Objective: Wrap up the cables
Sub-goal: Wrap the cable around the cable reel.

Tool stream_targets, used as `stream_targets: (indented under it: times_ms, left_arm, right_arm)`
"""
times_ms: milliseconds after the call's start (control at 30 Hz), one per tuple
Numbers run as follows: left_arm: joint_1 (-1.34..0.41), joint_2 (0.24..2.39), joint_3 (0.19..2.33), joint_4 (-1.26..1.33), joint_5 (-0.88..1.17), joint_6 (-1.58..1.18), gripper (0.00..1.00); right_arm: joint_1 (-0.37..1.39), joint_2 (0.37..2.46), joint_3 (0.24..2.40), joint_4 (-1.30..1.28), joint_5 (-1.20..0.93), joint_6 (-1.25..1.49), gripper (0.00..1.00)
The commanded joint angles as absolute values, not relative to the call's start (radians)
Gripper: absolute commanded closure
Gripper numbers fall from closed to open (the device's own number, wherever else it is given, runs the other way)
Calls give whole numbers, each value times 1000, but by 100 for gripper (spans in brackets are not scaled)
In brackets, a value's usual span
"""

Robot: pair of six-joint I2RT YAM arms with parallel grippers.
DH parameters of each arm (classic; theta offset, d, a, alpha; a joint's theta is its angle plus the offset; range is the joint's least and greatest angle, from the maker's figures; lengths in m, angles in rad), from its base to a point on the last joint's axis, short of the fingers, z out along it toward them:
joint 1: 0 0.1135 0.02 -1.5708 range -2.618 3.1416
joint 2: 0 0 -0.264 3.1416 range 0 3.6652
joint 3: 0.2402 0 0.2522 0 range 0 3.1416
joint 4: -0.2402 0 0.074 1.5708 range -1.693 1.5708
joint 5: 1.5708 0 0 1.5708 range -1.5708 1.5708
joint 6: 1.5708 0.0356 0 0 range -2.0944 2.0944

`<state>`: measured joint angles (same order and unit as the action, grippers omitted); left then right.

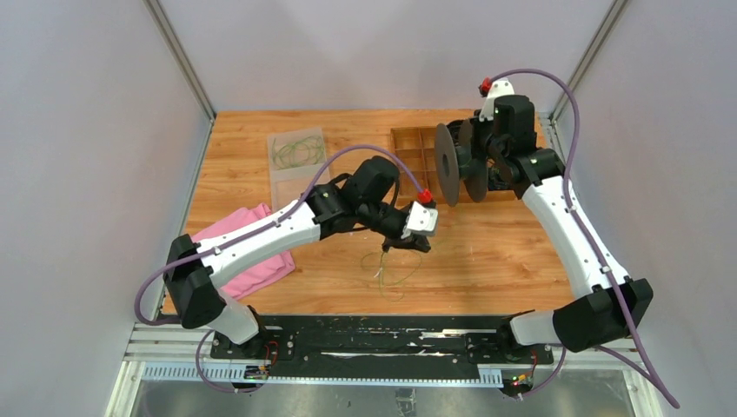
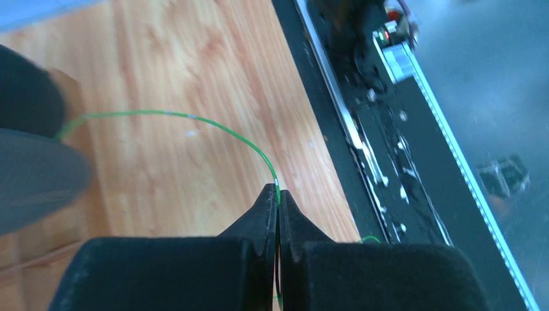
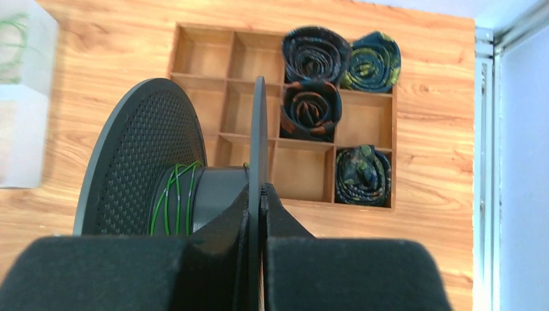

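The right gripper (image 3: 260,191) clamps the big black plastic spool (image 3: 136,142) by its flange, apparently so the left gripper (image 2: 278,194), pinched tight on the thin yellowish-green cable (image 2: 194,118), can wind it.

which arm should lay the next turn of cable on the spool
Left. The left gripper is shut on the cable and free to carry it round. The right gripper is shut on the spool flange, busy holding it up.
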<state>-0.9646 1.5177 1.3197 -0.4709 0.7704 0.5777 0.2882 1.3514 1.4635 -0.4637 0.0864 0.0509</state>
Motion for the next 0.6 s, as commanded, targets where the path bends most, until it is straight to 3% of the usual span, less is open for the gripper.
stream_targets:
  times_ms: [0,300,567]
  left_arm:
    - [-968,1489,1477,-528,737,444,100]
    - [-967,1529,1652,-552,647,293,100]
    - [-954,1560,1693,-511,593,226,100]
  right_arm:
    - [315,1290,1392,-303,186,-6,99]
    - [380,1258,1254,-228,231,-54,99]
    - [408,1228,1196,-219,139,-37,99]
